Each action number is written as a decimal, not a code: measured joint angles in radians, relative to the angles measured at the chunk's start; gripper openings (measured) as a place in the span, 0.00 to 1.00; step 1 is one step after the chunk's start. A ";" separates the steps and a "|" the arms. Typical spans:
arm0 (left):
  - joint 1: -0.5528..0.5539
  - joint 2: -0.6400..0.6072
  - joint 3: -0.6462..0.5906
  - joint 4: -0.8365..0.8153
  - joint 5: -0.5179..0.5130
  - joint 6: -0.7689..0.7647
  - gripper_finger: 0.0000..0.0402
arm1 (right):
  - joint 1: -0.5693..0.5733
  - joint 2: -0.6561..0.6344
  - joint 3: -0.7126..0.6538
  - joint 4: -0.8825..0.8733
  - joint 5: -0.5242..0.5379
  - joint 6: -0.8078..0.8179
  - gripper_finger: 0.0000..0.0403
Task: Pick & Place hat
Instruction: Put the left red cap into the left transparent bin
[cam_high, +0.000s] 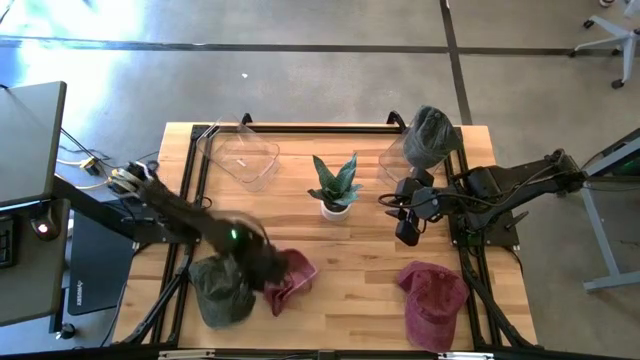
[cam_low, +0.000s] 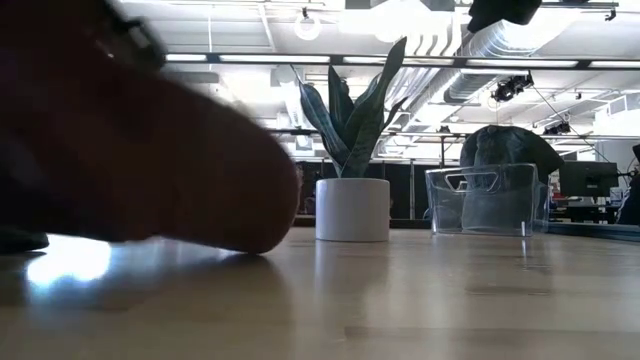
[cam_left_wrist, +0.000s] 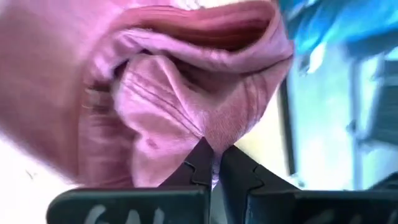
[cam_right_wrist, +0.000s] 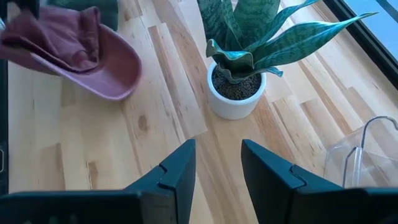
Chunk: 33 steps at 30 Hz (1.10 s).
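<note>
A pink-maroon hat (cam_high: 290, 281) sits near the table's near-left part, with my left gripper (cam_high: 266, 272) shut on it. It fills the left wrist view (cam_left_wrist: 186, 93), is a blur in the low view (cam_low: 150, 150), and shows in the right wrist view (cam_right_wrist: 81, 50). A dark green hat (cam_high: 221, 290) lies on the table just left of it. Another maroon hat (cam_high: 432, 302) lies near the near-right corner. A further dark green hat (cam_high: 431, 136) sits in the right clear bin (cam_high: 395, 160). My right gripper (cam_high: 408, 226) is open, right of the plant, touching nothing. My left gripper (cam_left_wrist: 214, 154) pinches a bunched fold of the pink-maroon hat's crown cloth (cam_left_wrist: 214, 134) between its two fingertips. The arm and gripper cover the contact in the high view. The brim (cam_right_wrist: 121, 78) points toward the table's right. Whether the hat rests on the table, I cannot tell.
A potted plant (cam_high: 335, 188) in a white pot stands at the table's middle. An empty clear bin (cam_high: 240, 155) sits at the far left. Bare wood (cam_high: 350, 300) lies between the two near hats. A black frame (cam_high: 300, 128) runs along the table's far edge.
</note>
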 joint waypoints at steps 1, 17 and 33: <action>0.035 -0.034 -0.001 -0.004 0.015 -0.003 0.02 | 0.000 0.000 0.000 0.000 0.000 -0.005 0.31; 0.300 -0.240 -0.010 0.006 -0.169 -0.042 0.00 | 0.000 0.000 0.000 0.001 0.040 0.029 0.31; 0.234 0.207 -0.017 0.272 0.236 0.156 0.06 | 0.000 0.000 0.000 0.006 0.060 0.036 0.31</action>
